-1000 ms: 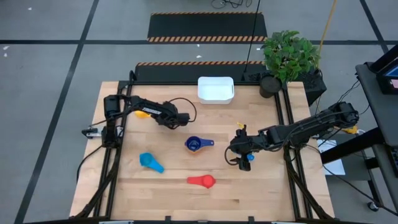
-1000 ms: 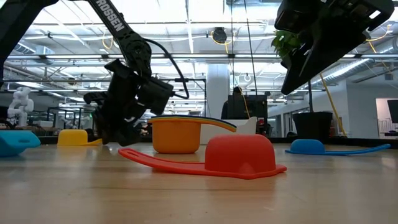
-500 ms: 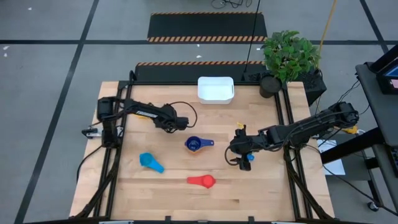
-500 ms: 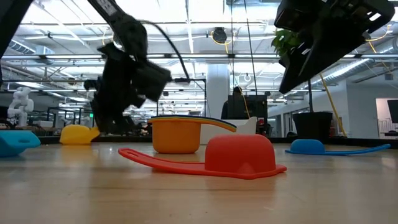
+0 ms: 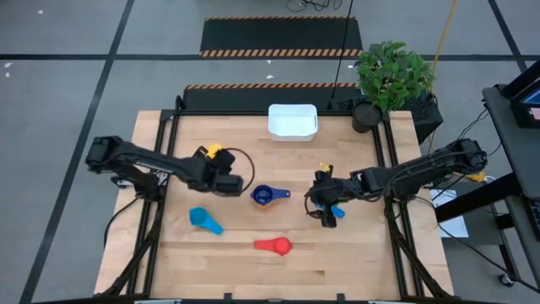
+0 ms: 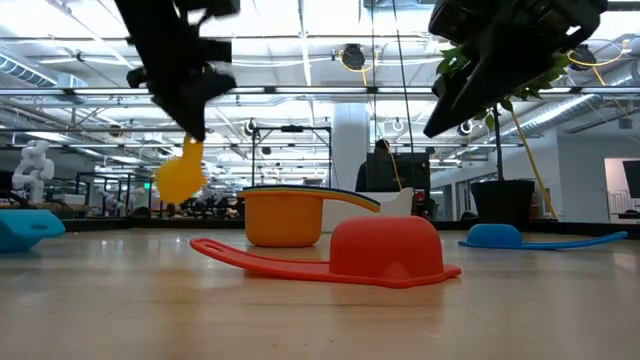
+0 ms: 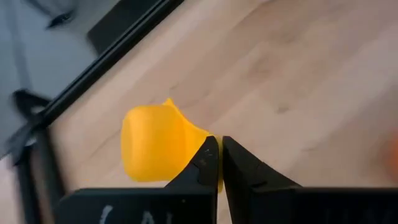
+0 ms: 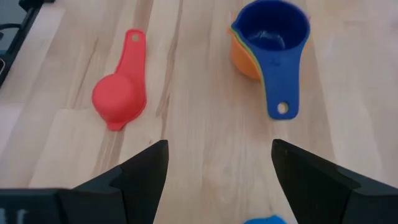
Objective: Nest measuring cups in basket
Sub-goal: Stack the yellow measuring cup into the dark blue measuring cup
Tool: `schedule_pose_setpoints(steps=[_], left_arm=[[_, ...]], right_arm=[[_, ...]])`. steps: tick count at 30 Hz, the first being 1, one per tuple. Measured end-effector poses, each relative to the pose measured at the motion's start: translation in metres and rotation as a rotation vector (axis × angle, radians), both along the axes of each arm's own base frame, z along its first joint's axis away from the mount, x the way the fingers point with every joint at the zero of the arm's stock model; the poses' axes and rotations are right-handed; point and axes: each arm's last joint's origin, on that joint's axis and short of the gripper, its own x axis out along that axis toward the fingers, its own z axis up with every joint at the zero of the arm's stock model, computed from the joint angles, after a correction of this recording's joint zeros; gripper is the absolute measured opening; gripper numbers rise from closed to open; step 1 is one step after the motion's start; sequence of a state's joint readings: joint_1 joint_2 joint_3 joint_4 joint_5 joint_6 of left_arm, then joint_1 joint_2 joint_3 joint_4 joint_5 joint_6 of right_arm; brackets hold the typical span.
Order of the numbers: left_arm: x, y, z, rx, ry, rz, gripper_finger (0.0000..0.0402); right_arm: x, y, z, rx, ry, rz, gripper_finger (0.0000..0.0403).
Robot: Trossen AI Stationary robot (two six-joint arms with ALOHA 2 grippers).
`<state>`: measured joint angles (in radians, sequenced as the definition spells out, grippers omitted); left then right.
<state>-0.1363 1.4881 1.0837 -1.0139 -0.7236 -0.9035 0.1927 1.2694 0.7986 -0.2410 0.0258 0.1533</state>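
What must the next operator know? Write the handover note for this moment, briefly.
Left gripper: shut on the yellow cup, lifted off the table.
Right gripper: open, holding nothing, hovering over the table's right side.
Stack: dark blue cup nested in orange, mid-table.
Loose: red cup upside down at the front, light blue cup front left, a small blue cup under the right gripper.
Basket: at the back edge, no cup seen inside.
Left: nest the yellow and loose cups, then get them into the basket.
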Motion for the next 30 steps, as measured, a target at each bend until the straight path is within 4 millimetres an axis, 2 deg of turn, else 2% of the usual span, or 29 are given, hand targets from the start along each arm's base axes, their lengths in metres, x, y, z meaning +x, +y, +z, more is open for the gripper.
schedule_pose_setpoints(steps=[6, 14, 20, 26, 30], left_arm=[[0.003, -0.021, 0.009, -0.015, -0.112, -0.089, 0.0006], [0.027, -0.038, 0.019, -0.079, -0.282, -0.321, 0.0006], [0.040, -0.044, 0.030, -0.095, -0.425, -0.416, 0.0006], [0.042, -0.052, 0.033, -0.085, -0.449, -0.477, 0.0006], [0.043, -0.055, 0.034, -0.082, -0.461, -0.501, 0.0006]], right_arm=[[0.007, -0.009, 0.009, -0.024, -0.067, -0.122, 0.0279], [0.017, -0.008, 0.038, -0.128, -0.186, -0.211, 0.0279], [0.020, 0.010, 0.055, -0.149, -0.284, -0.162, 0.0279], [0.025, 0.036, 0.068, -0.195, -0.346, -0.084, 0.0279], [0.036, 0.049, 0.072, -0.209, -0.351, -0.041, 0.0279]])
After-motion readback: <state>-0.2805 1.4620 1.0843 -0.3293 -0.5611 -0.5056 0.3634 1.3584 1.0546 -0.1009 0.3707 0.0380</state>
